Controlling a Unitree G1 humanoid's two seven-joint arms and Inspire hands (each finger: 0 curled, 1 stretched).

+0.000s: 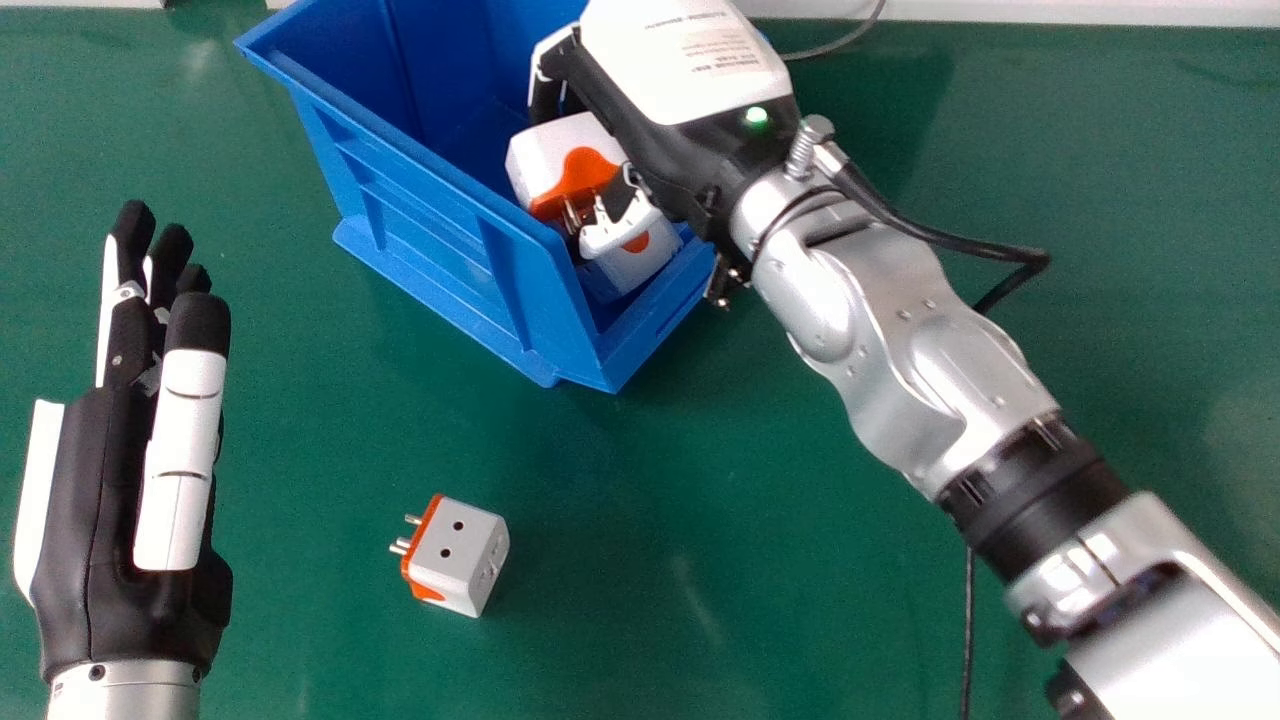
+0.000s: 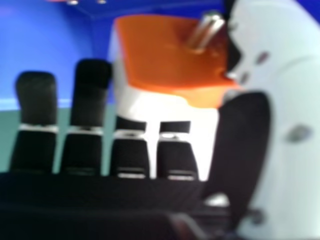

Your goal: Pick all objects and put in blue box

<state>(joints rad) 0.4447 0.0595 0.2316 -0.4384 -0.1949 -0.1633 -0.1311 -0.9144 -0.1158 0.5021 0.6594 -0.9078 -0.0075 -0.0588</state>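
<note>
The right hand (image 1: 690, 110) is inside the mouth of the blue box (image 1: 430, 200), gripping a white and orange plug adapter (image 1: 560, 160) between thumb and fingers; its orange face and metal pins show in the right hand view. Near it in the box, toward the front edge, is a second adapter (image 1: 640, 255). A third, the loose adapter (image 1: 462, 557), lies on the green bench (image 1: 720, 450) well apart from the box, pins toward the left. The left hand (image 1: 125, 480) is idle at the left of the head view, fingers extended.

These blocks look like hard plastic: stiff, fairly light, and unlikely to give under a squeeze. The smooth white faces could slip or twist if only an edge is pinched, so a firm hold across two opposite flat sides should serve best. The pins seem the weakest part; they could catch on the box wall or on the other adapter, so a low, gentle release suits the one in hand. For the loose adapter, I would take the broad white body from above, thumb on one flat side and fingers on the other, with the pins kept outside the grip.
</note>
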